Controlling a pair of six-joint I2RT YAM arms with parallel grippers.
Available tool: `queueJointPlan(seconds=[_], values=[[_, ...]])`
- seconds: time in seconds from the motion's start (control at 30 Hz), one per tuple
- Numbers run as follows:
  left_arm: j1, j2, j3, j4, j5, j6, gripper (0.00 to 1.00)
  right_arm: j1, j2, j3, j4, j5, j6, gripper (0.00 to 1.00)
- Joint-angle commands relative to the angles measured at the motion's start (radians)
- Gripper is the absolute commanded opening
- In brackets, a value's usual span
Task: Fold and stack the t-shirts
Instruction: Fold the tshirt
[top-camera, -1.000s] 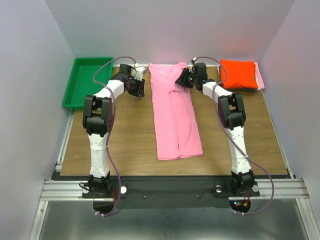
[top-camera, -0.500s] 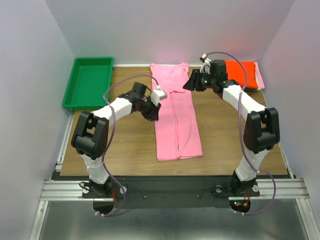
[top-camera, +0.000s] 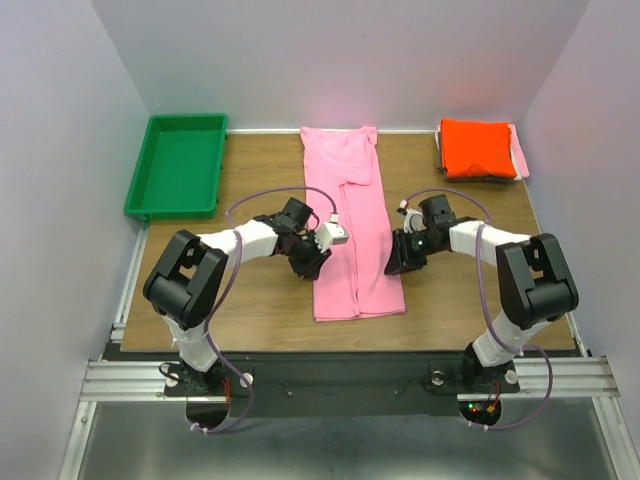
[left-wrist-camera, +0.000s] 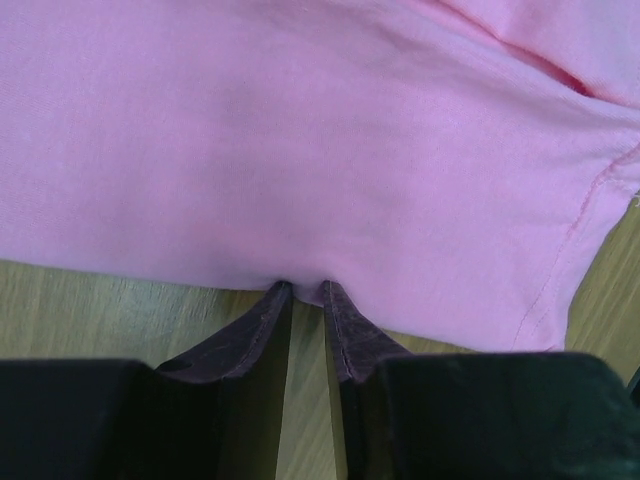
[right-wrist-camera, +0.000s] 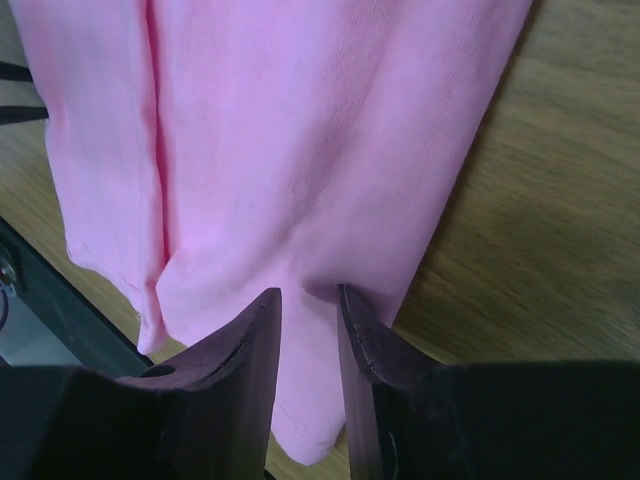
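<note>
Pink t-shirt (top-camera: 350, 225) lies as a long folded strip down the middle of the table (top-camera: 250, 310). Left gripper (left-wrist-camera: 302, 288) pinches one side edge toward its near end, clenched on cloth; right gripper is still closing at the other.

Robotics lab cell, plain white enclosure walls (top-camera: 70, 120), alu rail frame (top-camera: 340, 377), wood-top bench (top-camera: 250, 300), exposed cabling (top-camera: 270, 191)

Wood-grain table (top-camera: 440, 300). Centre: pink t-shirt (top-camera: 350, 220) lying flat, folded into a long strip, running from the far edge almost to the front. Far-right corner: folded orange-red t-shirt (top-camera: 477, 148) atop a paler pink one (top-camera: 519, 150). Far-left corner: green tray (top-camera: 178, 165).
</note>
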Motion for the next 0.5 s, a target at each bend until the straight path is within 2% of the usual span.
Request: queueJointPlan(seconds=[0.0, 0.23, 0.47], values=[[-0.014, -0.051, -0.030, -0.001, -0.007, 0.027, 0.30, 0.000, -0.034, -0.031, 0.020, -0.046, -0.044, 0.34], [-0.031, -0.141, -0.029, -0.024, 0.002, 0.051, 0.30, 0.018, 0.002, -0.046, 0.021, -0.095, -0.027, 0.31], [-0.079, -0.094, -0.069, -0.012, -0.015, 0.076, 0.30, 0.026, 0.009, -0.082, 0.033, -0.117, 0.010, 0.33]])
